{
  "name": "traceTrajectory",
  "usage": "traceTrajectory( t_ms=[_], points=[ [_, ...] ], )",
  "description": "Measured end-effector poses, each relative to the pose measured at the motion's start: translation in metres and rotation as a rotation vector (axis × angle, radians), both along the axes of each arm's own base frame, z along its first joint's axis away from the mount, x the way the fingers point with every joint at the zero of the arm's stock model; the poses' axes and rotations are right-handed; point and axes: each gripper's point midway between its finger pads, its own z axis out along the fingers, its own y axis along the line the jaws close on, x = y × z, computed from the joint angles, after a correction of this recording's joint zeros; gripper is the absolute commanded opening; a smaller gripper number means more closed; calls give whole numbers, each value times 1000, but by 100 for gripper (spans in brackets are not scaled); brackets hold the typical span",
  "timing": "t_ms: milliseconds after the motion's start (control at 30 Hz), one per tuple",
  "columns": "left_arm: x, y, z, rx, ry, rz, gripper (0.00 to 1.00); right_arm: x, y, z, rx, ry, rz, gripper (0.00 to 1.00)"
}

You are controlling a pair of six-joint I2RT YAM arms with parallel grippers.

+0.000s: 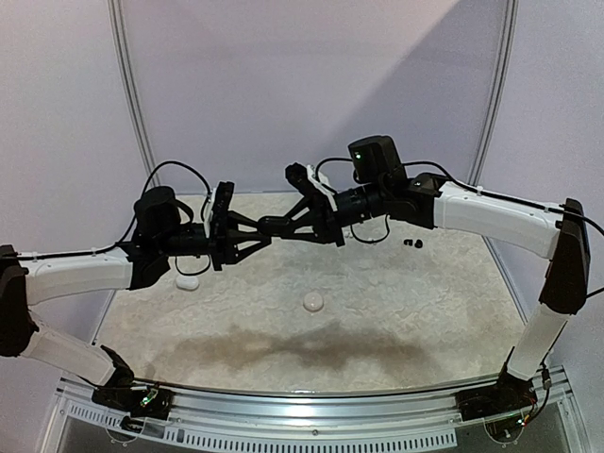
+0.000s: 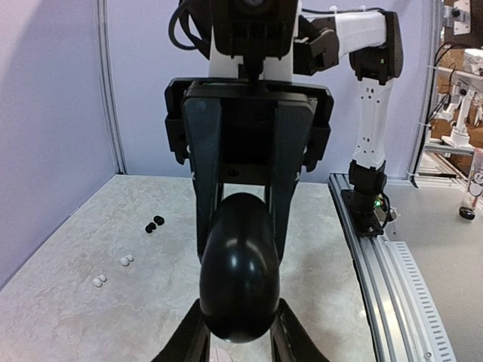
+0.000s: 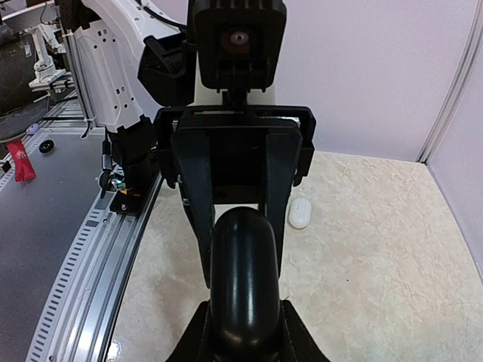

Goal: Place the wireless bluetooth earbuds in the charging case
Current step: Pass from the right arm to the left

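Fingers (image 2: 185, 343), both pairs, around black case (image 2: 238, 279)

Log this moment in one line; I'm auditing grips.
left gripper: part open around black case | right gripper: shut on black case | black case: mid-air between both | black earbuds: loose on table

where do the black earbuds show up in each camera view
top external: black earbuds right of centre, a little below mid-height, a small dark pair.
left wrist: black earbuds left of centre, just below mid-height.
right wrist: not in it.
shared landmark: the black case, raised in the air, sits near the middle of all three views.
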Motion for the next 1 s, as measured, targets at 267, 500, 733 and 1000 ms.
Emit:
traceTrajectory(
  t_ms=[267, 500, 733, 1000],
  points=[
    [-1, -2, -3, 4, 6, -6, 29, 0, 0, -2, -8, 6, -1, 0],
    [-1, -2, -3, 6, 4, -7, 33, 2, 0, -3, -11, 3, -11, 0],
    [-1, -4, -1, 7, -16, -14, 26, 3, -1, -4, -15, -1, -21, 0],
    [1, -4, -1, 10, -22, -9, 0, 2, 0, -5, -20, -3, -16, 0]
  ],
)
